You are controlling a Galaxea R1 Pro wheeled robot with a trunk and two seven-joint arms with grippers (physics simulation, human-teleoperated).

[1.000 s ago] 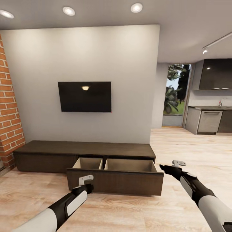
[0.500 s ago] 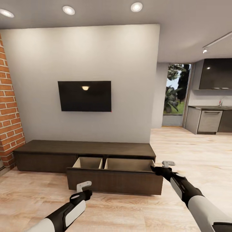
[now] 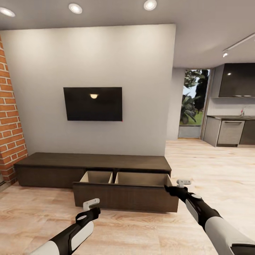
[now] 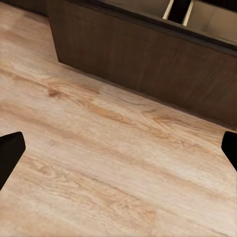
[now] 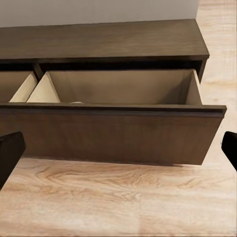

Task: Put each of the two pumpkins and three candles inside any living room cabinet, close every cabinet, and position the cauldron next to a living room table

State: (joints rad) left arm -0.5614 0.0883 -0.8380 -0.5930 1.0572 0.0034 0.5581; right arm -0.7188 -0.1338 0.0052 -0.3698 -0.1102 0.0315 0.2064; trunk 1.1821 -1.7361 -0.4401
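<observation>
1. Cabinet (image 3: pixel 94 163): long, low, dark-brown unit standing on the wood floor (image 3: pixel 141 230) against the grey wall (image 3: pixel 88 56), below the wall-mounted TV (image 3: pixel 92 104).
2. Drawer (image 3: pixel 125 196) pulled out; wide dark front, two pale beige compartments visible. In the right wrist view the nearer compartment (image 5: pixel 123 86) shows a small pale shape at its bottom edge; too little visible to identify.
3. Left gripper (image 3: pixel 91 204): low over the floor, in front of the drawer's left end, apart from it. Jaws spread wide; fingertips (image 4: pixel 10 150) sit at opposite edges of the left wrist view, nothing between them.
4. Right gripper (image 3: pixel 182 183): just beside the drawer's right front corner; contact cannot be told. Jaws spread wide, holding nothing.
5. Surroundings: brick wall (image 3: pixel 10 117) far left; dark grey kitchen cabinets (image 3: pixel 230 132) far right.
</observation>
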